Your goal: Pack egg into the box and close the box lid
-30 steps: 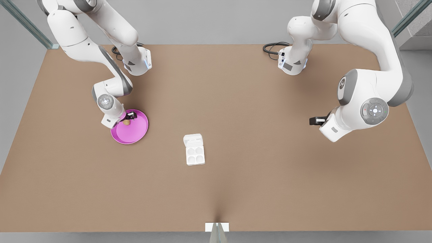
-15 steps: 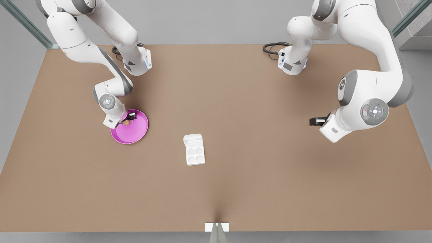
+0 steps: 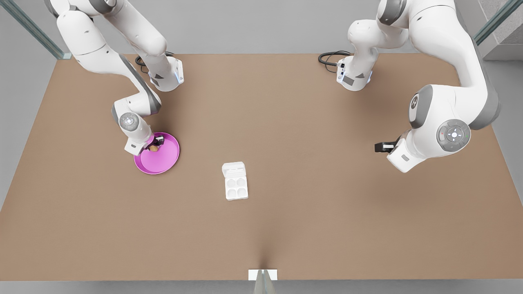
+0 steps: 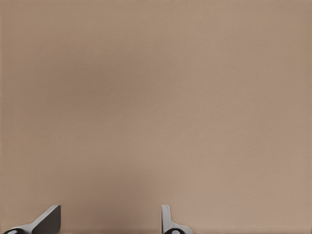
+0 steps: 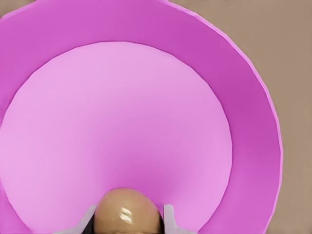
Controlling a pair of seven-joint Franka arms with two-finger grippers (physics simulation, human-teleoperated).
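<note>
The tan egg (image 5: 127, 210) lies on the pink plate (image 3: 163, 161) near its far rim, at the front view's left. My right gripper (image 3: 156, 143) reaches down onto the plate, and its fingers (image 5: 168, 217) press against both sides of the egg. The white box (image 3: 236, 188) sits mid-table with its four cups bare. The box lid (image 3: 233, 168) lies folded back flat on the far side. My left gripper (image 3: 382, 145) waits at the front view's right, above bare table, with its fingers (image 4: 48, 219) wide apart and nothing between them.
Both arm bases and black cables (image 3: 329, 59) stand along the far table edge. The brown table (image 3: 306, 204) stretches wide around the box. A small white bracket (image 3: 262, 274) sits at the near edge.
My right gripper has closed on the egg and begun to rise slightly. The left arm, box and plate have not moved.
</note>
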